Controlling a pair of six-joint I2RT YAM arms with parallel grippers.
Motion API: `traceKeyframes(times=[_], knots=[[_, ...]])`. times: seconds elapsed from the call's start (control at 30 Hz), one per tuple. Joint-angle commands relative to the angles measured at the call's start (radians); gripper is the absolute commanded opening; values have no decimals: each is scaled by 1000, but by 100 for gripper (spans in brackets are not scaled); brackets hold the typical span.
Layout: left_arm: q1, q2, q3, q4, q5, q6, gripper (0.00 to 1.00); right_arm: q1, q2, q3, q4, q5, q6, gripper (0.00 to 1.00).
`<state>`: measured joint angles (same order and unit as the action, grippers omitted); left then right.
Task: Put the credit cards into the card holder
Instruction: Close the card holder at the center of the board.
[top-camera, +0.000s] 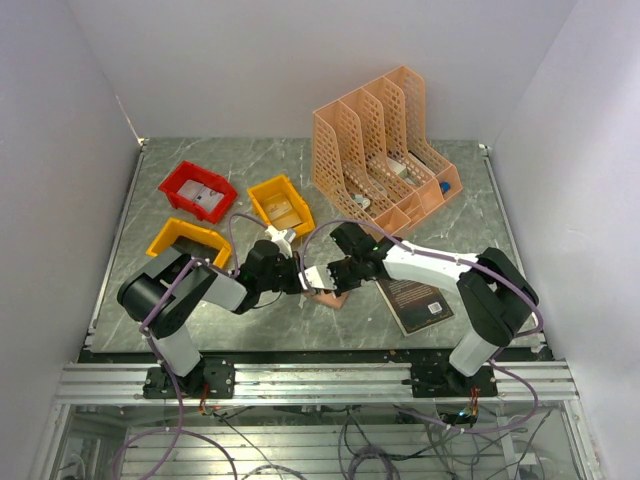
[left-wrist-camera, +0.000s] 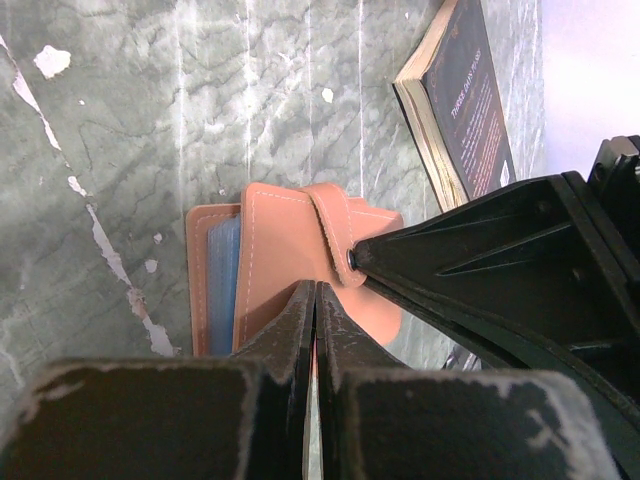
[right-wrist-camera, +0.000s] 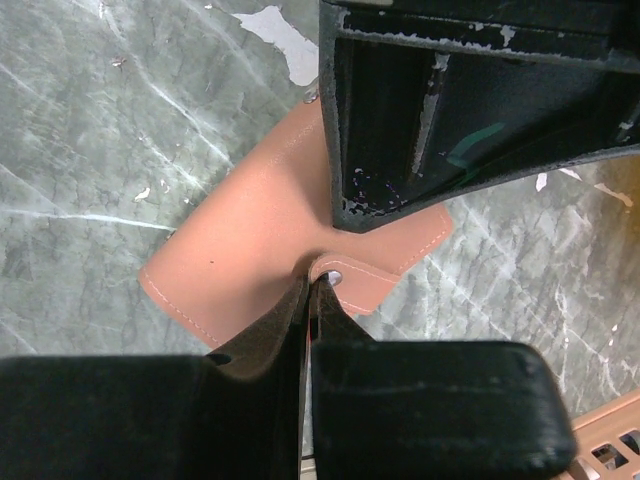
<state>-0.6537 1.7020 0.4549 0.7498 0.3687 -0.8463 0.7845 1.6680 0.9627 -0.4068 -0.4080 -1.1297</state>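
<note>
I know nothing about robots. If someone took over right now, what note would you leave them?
Left gripper: shut, tip on the holder's cover.
Right gripper: shut, tip at its snap tab.
Holder lies folded on the table, a bluish card showing inside.
Done: at least that card is in.
Left: probably fastening the tab; pale pieces in the red bin may be more cards.

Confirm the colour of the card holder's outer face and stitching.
The card holder is salmon-pink outside, with pale whitish stitching along its edges. It shows best in the left wrist view.
</note>
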Motion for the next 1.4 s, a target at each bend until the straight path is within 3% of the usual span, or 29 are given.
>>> traceKeyframes(times=[0.0, 0.47, 0.87, 1.2, 1.37], knots=[[-3, 32, -37, -71, -30, 28, 7, 48, 82, -17, -90, 11, 7, 0], [-4, -53, -26, 92, 18, -112, 7, 67, 116, -7, -112, 31, -10, 0], [-18, 145, 16, 322, 72, -213, 7, 69, 122, -10, -134, 46, -24, 0], [-21, 114, -31, 165, 12, -134, 7, 65, 133, 10, -127, 34, 11, 0], [-13, 56, 3, 103, 3, -97, 7, 6, 90, 79, -150, -49, 57, 21]])
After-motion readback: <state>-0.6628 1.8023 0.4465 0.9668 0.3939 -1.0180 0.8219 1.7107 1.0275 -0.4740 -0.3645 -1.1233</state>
